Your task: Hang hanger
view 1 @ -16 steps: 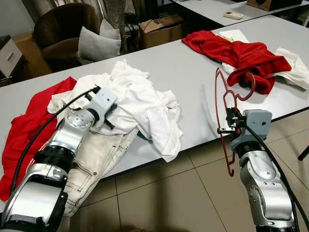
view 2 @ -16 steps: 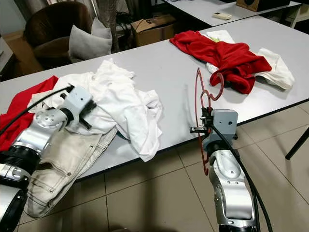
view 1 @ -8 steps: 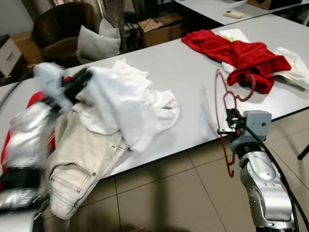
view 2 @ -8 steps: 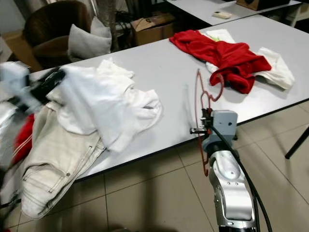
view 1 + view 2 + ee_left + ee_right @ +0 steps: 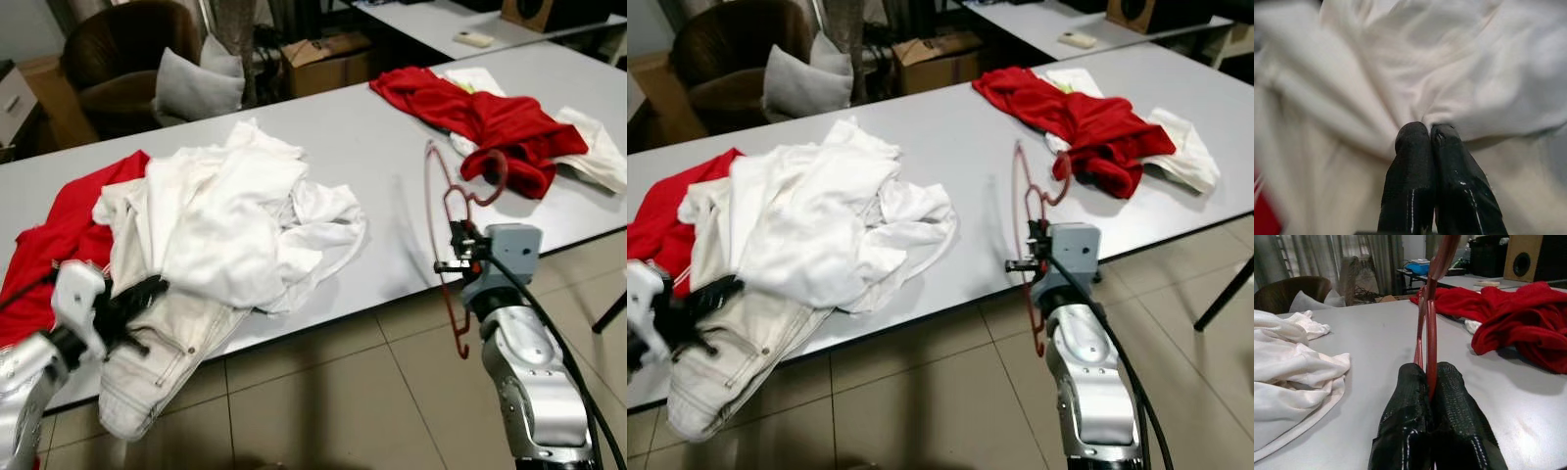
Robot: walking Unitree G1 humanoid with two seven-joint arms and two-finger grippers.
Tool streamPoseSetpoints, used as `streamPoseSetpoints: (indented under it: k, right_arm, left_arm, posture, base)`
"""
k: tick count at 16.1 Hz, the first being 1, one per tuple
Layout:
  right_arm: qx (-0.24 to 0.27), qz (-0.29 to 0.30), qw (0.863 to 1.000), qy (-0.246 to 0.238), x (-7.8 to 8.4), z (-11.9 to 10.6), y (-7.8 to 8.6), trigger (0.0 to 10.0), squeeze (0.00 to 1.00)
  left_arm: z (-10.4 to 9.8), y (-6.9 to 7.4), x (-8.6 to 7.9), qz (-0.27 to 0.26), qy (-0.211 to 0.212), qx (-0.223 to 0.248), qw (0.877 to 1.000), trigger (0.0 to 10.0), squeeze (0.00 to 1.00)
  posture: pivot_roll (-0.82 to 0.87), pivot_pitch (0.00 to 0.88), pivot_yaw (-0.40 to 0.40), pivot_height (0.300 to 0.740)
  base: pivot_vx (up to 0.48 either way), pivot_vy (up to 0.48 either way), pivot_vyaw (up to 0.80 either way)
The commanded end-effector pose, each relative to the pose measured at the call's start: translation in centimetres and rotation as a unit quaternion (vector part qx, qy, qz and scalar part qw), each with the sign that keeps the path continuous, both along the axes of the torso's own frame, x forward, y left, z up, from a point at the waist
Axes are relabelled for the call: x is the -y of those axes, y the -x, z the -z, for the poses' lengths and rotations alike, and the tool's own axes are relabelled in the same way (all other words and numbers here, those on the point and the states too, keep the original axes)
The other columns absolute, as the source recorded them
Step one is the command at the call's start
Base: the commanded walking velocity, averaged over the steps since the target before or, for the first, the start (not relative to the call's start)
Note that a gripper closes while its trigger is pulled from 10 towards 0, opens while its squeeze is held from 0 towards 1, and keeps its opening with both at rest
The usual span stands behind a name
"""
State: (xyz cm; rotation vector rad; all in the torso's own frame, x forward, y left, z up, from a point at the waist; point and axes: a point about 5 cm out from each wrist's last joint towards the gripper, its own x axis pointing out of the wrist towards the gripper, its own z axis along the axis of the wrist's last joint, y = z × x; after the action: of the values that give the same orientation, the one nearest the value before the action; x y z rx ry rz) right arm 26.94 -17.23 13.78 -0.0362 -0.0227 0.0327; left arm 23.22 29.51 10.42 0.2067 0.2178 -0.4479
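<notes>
Right gripper (image 5: 457, 238) clamps the red hanger (image 5: 443, 257) at mid-frame, fingers (image 5: 1447, 396) pressed shut on the wire, holding it upright off the grey table (image 5: 377, 157) edge, hook towards the red garment (image 5: 490, 122); judged, this keeps it free for carrying. Left gripper (image 5: 1431, 134) has its fingers closed together, pinching the white shirt's edge, at the table's near edge against the beige trousers (image 5: 167, 348) below the white shirt heap (image 5: 235, 220)

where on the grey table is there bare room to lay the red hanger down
The widest bare patch of grey table lies between the white shirt heap and the red and white clothes pile, just beyond the red wire hanger. The table's left part is crowded with clothes.
</notes>
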Motion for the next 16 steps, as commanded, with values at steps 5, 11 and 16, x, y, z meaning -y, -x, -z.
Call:
streamPoseSetpoints:
  k: [5,11,16]
  right_arm:
    - [0.002,-0.009,1.000,0.000,-0.3,0.0,-0.1,10.0,0.00]
    - [0.003,-0.006,1.000,0.002,-0.1,-0.1,-0.2,10.0,0.00]
    - [0.005,-0.006,1.000,0.002,-0.2,-0.2,-0.5,10.0,0.00]
  left_arm:
    - [-1.3,-0.1,-1.4,-0.010,-0.022,0.015,1.000,10.0,0.00]
    - [-6.6,-3.8,-0.4,-0.044,0.135,0.102,0.985,10.0,1.00]
    - [-5.6,-6.5,1.7,-0.097,0.048,0.018,0.994,10.0,1.00]
  posture:
    - [0.05,0.000,0.124,0.740]
    - [0.04,0.000,0.133,0.740]
    - [0.04,0.000,0.135,0.740]
  base:
    - [0.000,0.000,0.00]
    - [0.000,0.000,0.00]
    - [0.000,0.000,0.00]
